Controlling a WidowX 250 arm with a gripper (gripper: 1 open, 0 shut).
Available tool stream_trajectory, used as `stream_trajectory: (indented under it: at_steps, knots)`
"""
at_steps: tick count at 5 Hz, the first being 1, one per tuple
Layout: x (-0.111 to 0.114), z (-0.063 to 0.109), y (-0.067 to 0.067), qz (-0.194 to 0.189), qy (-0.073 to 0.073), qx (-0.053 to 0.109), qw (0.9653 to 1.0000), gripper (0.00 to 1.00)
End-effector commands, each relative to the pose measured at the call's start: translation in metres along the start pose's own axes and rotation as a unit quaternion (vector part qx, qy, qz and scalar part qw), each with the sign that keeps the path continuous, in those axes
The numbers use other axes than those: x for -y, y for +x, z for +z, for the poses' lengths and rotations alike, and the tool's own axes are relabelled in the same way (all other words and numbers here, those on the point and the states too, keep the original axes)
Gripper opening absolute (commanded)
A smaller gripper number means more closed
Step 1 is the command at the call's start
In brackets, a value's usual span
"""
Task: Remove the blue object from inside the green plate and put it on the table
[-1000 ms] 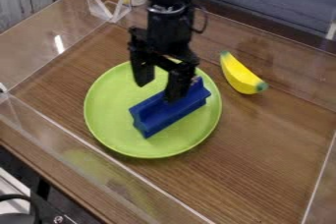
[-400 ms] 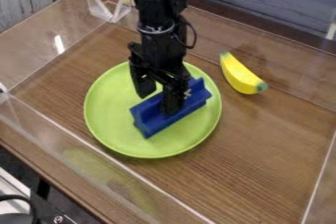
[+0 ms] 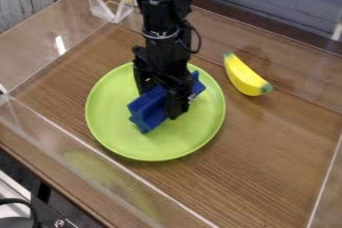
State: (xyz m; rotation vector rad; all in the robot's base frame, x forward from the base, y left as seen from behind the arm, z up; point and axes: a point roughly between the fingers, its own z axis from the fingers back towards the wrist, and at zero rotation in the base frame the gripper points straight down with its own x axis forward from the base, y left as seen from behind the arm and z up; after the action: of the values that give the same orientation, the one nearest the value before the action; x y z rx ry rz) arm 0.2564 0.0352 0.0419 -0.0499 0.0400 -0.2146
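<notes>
Pincer [image 3: 166,84] points straight down, jaws spread wide and straddling the blue object [image 3: 155,114] at about its middle; nothing gripped yet, and whether the fingers touch the block's sides cannot be told from this view. Block lies inside the green plate [image 3: 114,122], somewhat right of the plate's centre, its long axis running diagonally from lower left to upper right. Yellow banana [image 3: 246,74] sits on the table [image 3: 267,162] beside the plate's right rim, apart from it. Judgement: block looks like rigid moulded plastic, light, not fragile, with smooth and probably slick faces. Best hold is across its narrow width near mid-length, pressing on the flat long sides, so it hangs level and does not pivot when lifted over the shallow rim.
</notes>
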Motion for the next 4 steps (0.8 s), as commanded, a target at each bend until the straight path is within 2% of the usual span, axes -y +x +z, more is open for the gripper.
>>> stream_trajectory:
  at_steps: [1,4]
  knots:
    - [-0.0016,0.0087,0.0053,0.001,0.002,0.020,0.9998,0.00]
    - [0.0001,0.0059,0.0071,0.001,-0.010,0.020,0.9998,0.00]
